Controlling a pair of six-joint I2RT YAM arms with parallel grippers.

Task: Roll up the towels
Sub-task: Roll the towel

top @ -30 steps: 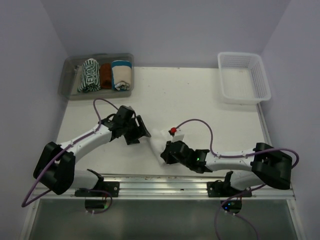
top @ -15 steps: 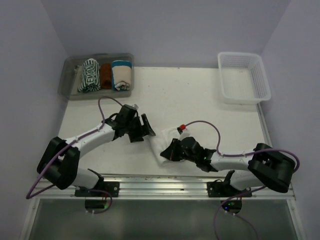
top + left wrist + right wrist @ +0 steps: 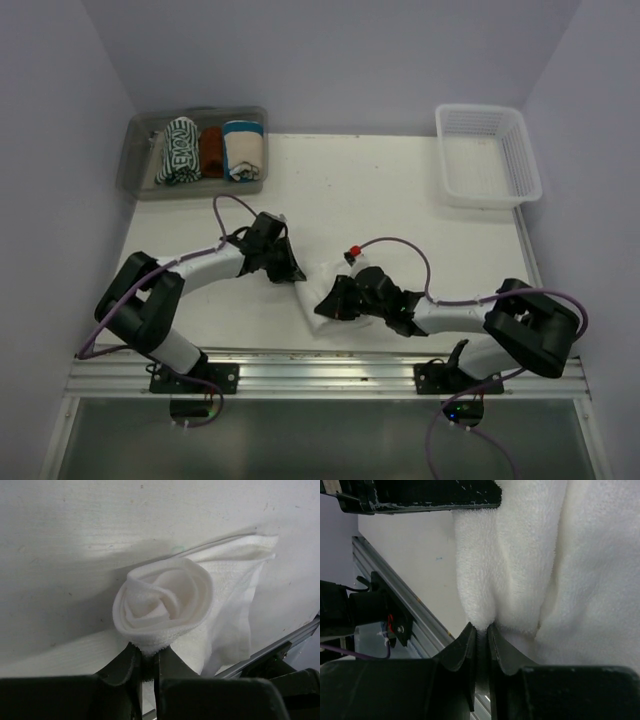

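on the worktop the grey bin at the far left holds the striped towel. the white towel lies near the front edge, half coiled. the left fingers are pinched tight on the coil's rim – the right fingers are clamped on a fold of it.

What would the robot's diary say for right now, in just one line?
white towel: partly rolled on table | left tool: pinching roll's edge | right tool: pinching a towel fold
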